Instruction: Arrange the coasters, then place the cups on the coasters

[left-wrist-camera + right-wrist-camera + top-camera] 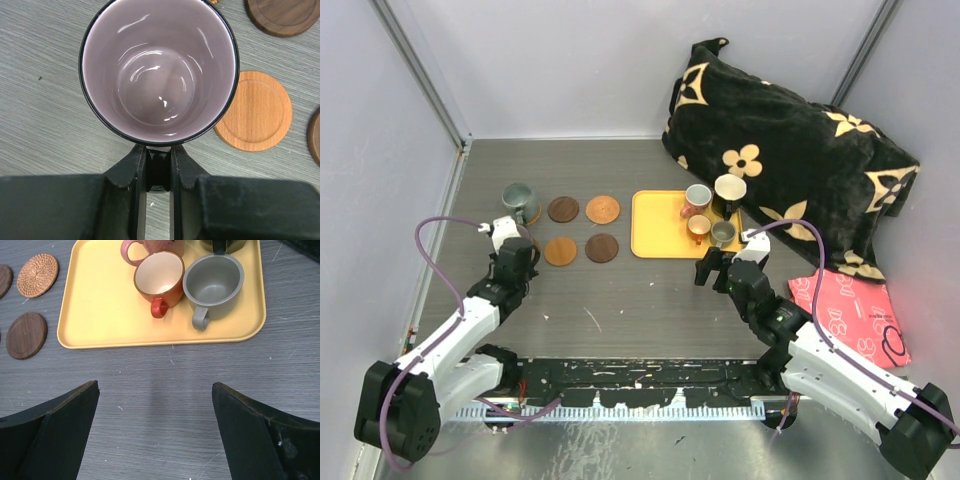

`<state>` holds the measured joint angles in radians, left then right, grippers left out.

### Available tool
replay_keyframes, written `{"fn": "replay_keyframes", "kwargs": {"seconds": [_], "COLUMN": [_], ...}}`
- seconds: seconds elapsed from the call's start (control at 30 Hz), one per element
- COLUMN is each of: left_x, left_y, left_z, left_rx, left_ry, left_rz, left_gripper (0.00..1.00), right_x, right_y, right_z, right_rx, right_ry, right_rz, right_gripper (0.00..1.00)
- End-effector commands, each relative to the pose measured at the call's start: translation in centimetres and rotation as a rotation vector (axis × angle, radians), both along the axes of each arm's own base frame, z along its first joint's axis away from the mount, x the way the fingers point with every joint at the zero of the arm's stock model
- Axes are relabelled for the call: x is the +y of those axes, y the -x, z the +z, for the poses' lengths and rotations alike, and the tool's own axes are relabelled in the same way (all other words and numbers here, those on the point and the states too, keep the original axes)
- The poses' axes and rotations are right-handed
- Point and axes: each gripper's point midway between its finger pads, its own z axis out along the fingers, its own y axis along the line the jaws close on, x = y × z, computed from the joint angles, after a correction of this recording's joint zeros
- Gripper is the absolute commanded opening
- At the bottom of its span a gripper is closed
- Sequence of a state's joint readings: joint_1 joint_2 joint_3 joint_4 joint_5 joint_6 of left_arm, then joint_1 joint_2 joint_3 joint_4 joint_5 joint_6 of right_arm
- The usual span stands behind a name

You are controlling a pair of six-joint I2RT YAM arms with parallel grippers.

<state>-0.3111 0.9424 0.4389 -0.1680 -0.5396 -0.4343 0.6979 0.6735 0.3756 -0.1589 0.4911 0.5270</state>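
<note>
My left gripper (pixel 159 150) (pixel 520 244) is shut on the handle of the purple mug (pixel 157 75), which stands upright; what lies under it is hidden. Beside it lie an orange coaster (pixel 255 111) (pixel 560 251) and dark brown coasters (pixel 563 209) (pixel 602 247); a woven copper coaster (pixel 603 209) lies further back. The grey-green mug (pixel 520 203) stands at the far left. The copper-pink cup (pixel 697 199), the black cup (pixel 729 190), the tiny orange cup (pixel 159 277) and the tiny grey cup (pixel 213 282) stand on the yellow tray (pixel 100 315). My right gripper (pixel 155 385) (pixel 717 266) hangs open in front of the tray, holding nothing.
A black cushion with gold flowers (pixel 780 160) lies at the back right, close behind the tray. A red patterned packet (pixel 850 312) lies at the right. Grey walls close in the left, back and right sides.
</note>
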Motion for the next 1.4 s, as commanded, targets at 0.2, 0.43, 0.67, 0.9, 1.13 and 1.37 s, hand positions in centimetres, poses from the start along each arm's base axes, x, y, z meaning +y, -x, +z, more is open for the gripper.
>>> {"fn": "replay_keyframes", "kwargs": {"seconds": [0.2,0.43,0.67,0.9,1.13,1.37], "left_x": [-0.1,-0.2,0.0,0.2,0.2,0.2], "left_y": [-3.1,-3.5,-3.7,-3.8,-4.0,-3.8], "left_z": [3.2,3.2,3.1,2.9,2.8,2.7], "left_rx": [-0.15,-0.148,-0.149,-0.139,-0.133,-0.119], "left_ry": [0.061,0.074,0.081,0.083,0.093,0.095], "left_rz": [0.033,0.031,0.036,0.041,0.04,0.033], "left_gripper": [0.0,0.0,0.0,0.0,0.0,0.03], "right_x": [0.4,0.4,0.3,0.3,0.3,0.3], "right_y": [-0.7,-0.7,-0.7,-0.7,-0.7,-0.7], "right_z": [1.2,1.1,1.0,1.0,0.9,1.0], "right_rx": [-0.037,-0.035,-0.033,-0.033,-0.033,-0.034], "right_ry": [-0.034,-0.031,-0.031,-0.03,-0.028,-0.031], "right_rz": [-0.01,-0.011,-0.013,-0.014,-0.015,-0.015], "right_gripper": [1.0,1.0,1.0,1.0,1.0,1.0]}}
